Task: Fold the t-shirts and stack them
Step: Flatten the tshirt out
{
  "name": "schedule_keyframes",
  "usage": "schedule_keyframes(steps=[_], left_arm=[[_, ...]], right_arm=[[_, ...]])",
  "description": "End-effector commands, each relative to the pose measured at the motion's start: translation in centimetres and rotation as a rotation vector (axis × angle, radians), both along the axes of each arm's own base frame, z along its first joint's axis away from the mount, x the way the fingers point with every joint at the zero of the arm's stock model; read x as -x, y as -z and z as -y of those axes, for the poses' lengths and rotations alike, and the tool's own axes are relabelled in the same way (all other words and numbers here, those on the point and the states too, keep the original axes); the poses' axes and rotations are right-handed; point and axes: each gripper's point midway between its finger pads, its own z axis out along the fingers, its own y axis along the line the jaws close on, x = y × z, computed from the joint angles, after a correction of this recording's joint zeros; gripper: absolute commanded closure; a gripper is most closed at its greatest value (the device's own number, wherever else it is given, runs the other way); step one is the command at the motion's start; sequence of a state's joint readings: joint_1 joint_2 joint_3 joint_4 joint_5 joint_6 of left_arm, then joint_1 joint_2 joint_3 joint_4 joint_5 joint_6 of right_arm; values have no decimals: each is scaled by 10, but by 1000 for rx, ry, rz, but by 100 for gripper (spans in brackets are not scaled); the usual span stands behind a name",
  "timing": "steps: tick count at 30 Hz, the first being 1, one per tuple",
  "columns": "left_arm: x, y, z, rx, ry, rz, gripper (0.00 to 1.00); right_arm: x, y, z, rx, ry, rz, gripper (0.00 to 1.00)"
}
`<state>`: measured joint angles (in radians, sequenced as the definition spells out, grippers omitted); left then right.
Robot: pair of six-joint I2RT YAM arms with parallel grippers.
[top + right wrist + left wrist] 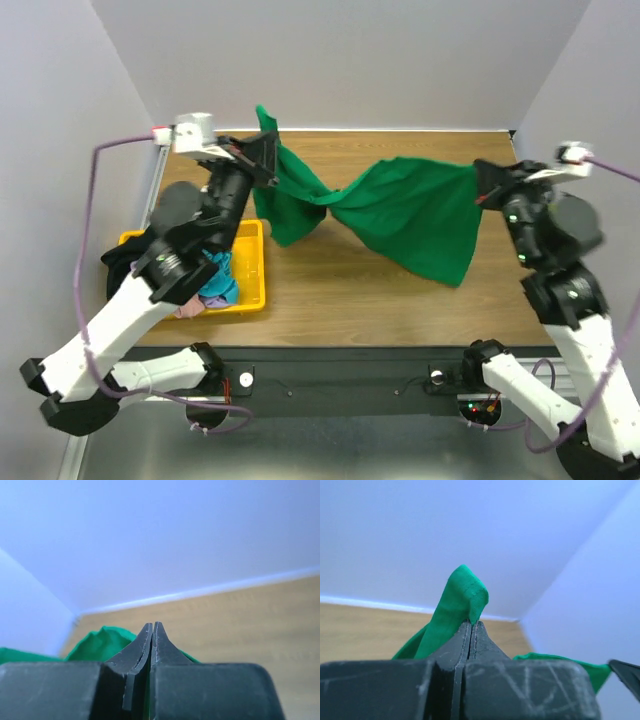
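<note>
The bright green t-shirt hangs twisted in the air above the table, stretched between both grippers. My left gripper is shut on its left end; in the left wrist view a green fold sticks up out of the closed gripper. My right gripper is shut on the shirt's right end; in the right wrist view green cloth bunches behind the closed gripper. Teal, black and pale pink shirts lie in and over the yellow bin.
The yellow plastic bin sits at the table's left side under my left arm. The wooden table runs to walls at the back and both sides. Purple cables loop off both wrists.
</note>
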<state>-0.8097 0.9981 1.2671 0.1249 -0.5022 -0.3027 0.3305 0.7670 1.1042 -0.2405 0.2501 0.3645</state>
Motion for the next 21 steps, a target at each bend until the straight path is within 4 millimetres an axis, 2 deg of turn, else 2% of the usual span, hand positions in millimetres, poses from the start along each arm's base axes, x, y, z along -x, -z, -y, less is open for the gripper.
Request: schedule_keyframes(steps=[1, 2, 3, 5, 6, 7, 8, 9, 11, 13, 16, 17, 18, 19, 20, 21], left_arm=[[50, -88, -18, 112, 74, 172, 100], [60, -100, -18, 119, 105, 201, 100], [75, -123, -20, 139, 160, 257, 100], [90, -143, -17, 150, 222, 298, 100], [101, -161, -24, 167, 245, 329, 100], [107, -168, -24, 170, 269, 348, 100], [113, -176, -26, 179, 284, 366, 100], [118, -183, -32, 194, 281, 381, 100], [119, -188, -37, 202, 274, 388, 100], [114, -187, -39, 207, 242, 372, 100], [92, -176, -34, 196, 161, 315, 100], [80, -169, -27, 177, 132, 290, 100], [72, -168, -27, 184, 86, 284, 100], [56, -158, -37, 198, -22, 236, 100], [46, -151, -37, 163, -84, 224, 100], [28, -142, -25, 143, -138, 207, 100]], right_arm=[[55, -93, 0, 16, -100, 220, 100], [66, -107, 3, 17, -103, 253, 100], [84, -134, 7, 6, -109, 318, 100], [102, -159, 12, 15, -114, 376, 100], [109, -167, 14, 18, -116, 389, 99], [123, -189, 17, 16, -120, 440, 100], [126, -195, 18, 21, -116, 447, 100], [131, -209, 22, 15, -103, 473, 100], [128, -215, 27, 19, -73, 467, 100], [118, -216, 37, 11, -1, 447, 100], [89, -209, 52, 21, 129, 384, 100], [81, -208, 58, 22, 173, 366, 100], [56, -198, 57, 41, 212, 314, 100], [46, -191, 71, 37, 307, 274, 100], [34, -185, 75, 53, 353, 244, 100], [7, -169, 73, 82, 392, 185, 100]])
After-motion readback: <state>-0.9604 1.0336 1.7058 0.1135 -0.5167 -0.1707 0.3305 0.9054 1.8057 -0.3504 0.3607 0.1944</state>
